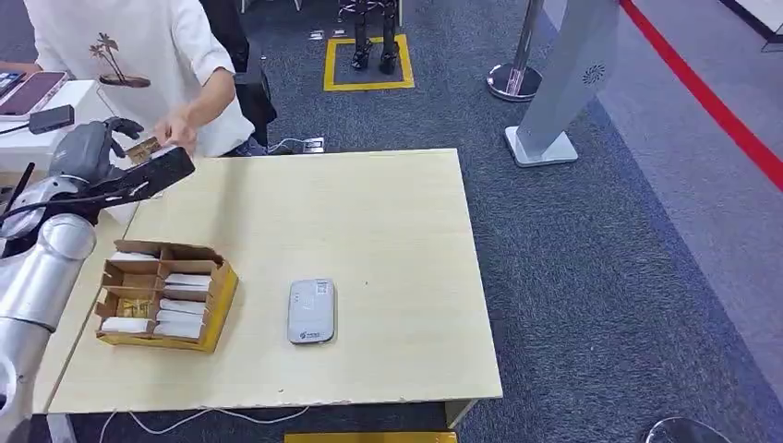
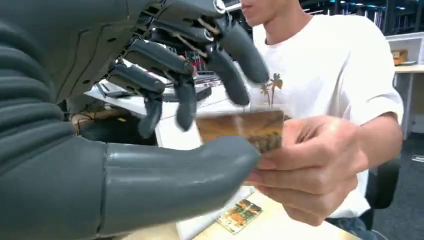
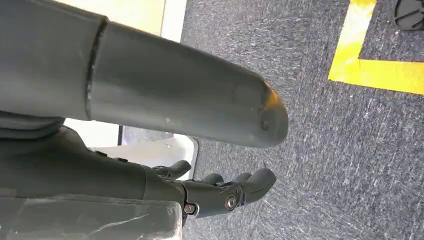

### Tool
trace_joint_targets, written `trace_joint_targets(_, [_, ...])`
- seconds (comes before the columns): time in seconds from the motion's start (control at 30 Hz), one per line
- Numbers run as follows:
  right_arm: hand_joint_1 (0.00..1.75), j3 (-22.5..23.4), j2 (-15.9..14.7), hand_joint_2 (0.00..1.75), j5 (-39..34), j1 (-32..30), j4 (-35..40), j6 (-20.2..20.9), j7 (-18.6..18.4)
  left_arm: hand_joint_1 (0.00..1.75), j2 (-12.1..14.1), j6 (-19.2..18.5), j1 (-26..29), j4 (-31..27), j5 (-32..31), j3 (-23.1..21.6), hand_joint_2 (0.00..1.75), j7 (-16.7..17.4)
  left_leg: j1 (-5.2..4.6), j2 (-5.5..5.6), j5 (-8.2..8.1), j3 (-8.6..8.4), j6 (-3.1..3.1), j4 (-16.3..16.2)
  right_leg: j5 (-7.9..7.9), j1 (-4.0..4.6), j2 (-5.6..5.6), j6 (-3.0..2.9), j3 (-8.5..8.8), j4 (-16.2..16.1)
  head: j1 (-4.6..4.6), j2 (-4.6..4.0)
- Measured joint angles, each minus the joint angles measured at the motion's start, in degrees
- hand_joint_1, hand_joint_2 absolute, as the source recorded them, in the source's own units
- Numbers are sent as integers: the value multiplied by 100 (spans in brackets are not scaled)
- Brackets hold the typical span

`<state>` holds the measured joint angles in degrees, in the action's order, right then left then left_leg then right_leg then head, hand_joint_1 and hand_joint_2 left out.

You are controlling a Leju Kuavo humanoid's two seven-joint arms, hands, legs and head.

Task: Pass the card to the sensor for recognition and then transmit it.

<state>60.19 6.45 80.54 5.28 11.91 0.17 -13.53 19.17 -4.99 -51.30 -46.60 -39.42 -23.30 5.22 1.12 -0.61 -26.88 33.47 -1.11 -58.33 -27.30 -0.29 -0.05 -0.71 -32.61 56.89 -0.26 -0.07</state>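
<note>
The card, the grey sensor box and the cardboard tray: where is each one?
card (image 2: 240, 129): left wrist view, its brown face.
sensor (image 1: 311, 311): head view, middle of its grey top.
cardboard tray (image 1: 222, 300): head view, its right wall.

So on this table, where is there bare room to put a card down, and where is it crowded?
Bare wood runs right of the grey sensor to the table edge, and across the far half beyond the cardboard box. The far left corner is crowded: the left hand and a person's hand meet there over a card.
</note>
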Motion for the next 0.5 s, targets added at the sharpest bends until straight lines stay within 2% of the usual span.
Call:
trace_joint_targets(0.17, [0, 0, 0, 0, -13, -6, 0, 0, 0, 0, -15, 44, 2, -46, 180, 0, 0, -48, 0, 0, 1, 0, 0, 0, 1, 0, -1, 0, 1, 1, 2, 0])
trace_joint_targets(0.33, [0, 0, 0, 0, -79, -15, 0, -18, 2, 0, -2, 292, 202, -368, 662, 59, 0, -250, -2, 0, 0, 0, 0, 0, 0, -1, 0, 0, 3, 1, 0, 0])
trace_joint_targets(0.4, [0, 0, 2, 0, -94, -22, 0, -35, 9, 0, -11, 493, 491, -689, 1125, 193, 0, -451, -2, -1, -1, 0, 0, 0, 0, -2, 1, 0, 3, 1, 4, -2])
trace_joint_targets(0.5, [0, 0, 17, 0, -98, -37, 0, -96, 13, 0, -152, 715, 1240, -1373, 2257, 642, 0, -922, -9, -5, -6, -3, 7, 2, -6, -8, 6, 3, 2, 0, -2, -2])
